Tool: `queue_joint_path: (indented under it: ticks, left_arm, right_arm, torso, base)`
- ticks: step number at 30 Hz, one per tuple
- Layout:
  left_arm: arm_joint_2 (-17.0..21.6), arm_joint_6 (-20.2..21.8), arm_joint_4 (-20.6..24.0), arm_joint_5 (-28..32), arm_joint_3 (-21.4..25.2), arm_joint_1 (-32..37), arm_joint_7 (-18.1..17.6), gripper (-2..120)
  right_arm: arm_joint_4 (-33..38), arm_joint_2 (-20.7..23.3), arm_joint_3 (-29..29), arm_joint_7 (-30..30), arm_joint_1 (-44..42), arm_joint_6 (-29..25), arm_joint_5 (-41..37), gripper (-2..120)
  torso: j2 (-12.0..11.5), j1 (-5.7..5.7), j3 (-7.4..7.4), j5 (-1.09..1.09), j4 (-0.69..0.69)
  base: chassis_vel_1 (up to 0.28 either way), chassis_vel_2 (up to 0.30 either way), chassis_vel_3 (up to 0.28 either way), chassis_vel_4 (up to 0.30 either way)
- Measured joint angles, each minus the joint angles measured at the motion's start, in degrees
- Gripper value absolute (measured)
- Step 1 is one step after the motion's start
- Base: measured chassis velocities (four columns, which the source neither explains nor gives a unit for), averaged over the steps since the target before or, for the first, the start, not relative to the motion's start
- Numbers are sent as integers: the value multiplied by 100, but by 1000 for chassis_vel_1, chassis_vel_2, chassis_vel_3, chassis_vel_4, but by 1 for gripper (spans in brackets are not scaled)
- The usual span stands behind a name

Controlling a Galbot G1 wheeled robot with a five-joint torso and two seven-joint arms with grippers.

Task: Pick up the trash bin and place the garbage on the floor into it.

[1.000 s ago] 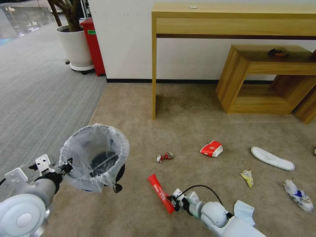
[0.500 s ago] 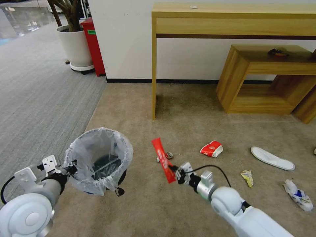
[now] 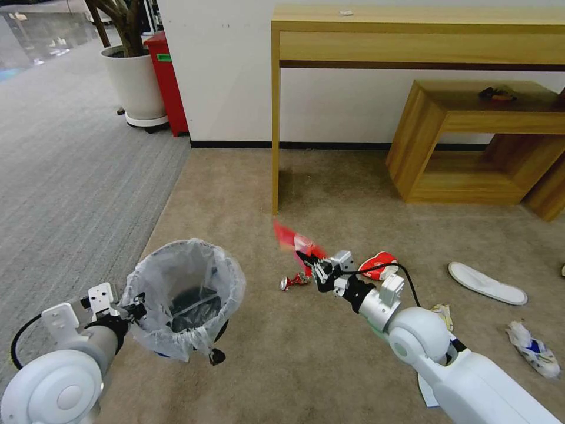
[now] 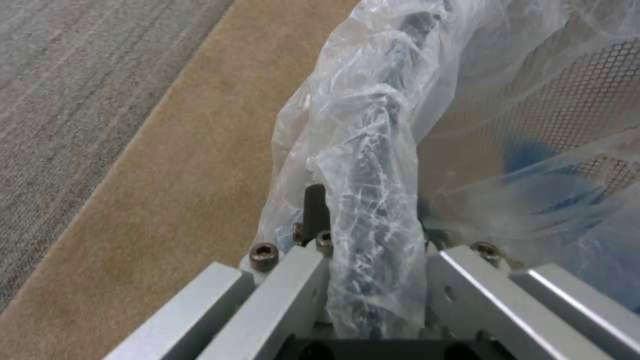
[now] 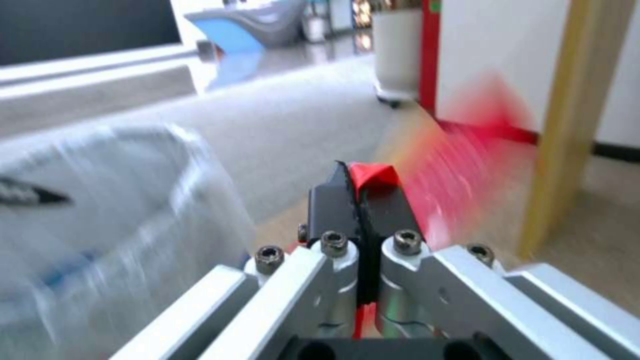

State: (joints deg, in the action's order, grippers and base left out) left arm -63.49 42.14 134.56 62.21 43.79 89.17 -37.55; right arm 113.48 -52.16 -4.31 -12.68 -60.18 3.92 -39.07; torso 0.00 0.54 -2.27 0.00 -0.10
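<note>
Since half a second ago the right gripper [image 3: 311, 266] has swung its long red wrapper [image 3: 292, 239] higher, and the trash bin [image 3: 188, 297] has sunk slightly toward the robot. From the head, the crinkly bag-lined bin hangs over the beige floor [image 3: 329, 200], dark scrap inside; a crushed can [image 3: 294, 281] lies just below the wrapper.
Left wrist: the left gripper [image 4: 373, 240] is clenched on the bin's plastic-wrapped rim.
Right wrist: black fingertips [image 5: 333, 192] pinch the blurred wrapper's end, bin beside
</note>
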Motion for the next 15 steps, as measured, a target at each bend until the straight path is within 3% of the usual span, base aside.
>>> queue_joint_path:
  ticks: [8, 15]
  left_arm:
    - [186, 0, 44, 153, -126, 51, -23, 0]
    - [351, 0, 68, 130, -558, 171, 72, 0]
  right_arm:
    - [61, -37, 145, -140, 219, -80, -171, 0]
    - [-37, -97, 481, -282, 543, -84, -250, 0]
  torso:
    - [0, 0, 0, 0, 0]
    - [0, 0, 0, 0, 0]
  base:
    - [0, 0, 0, 0]
    - [0, 0, 0, 0]
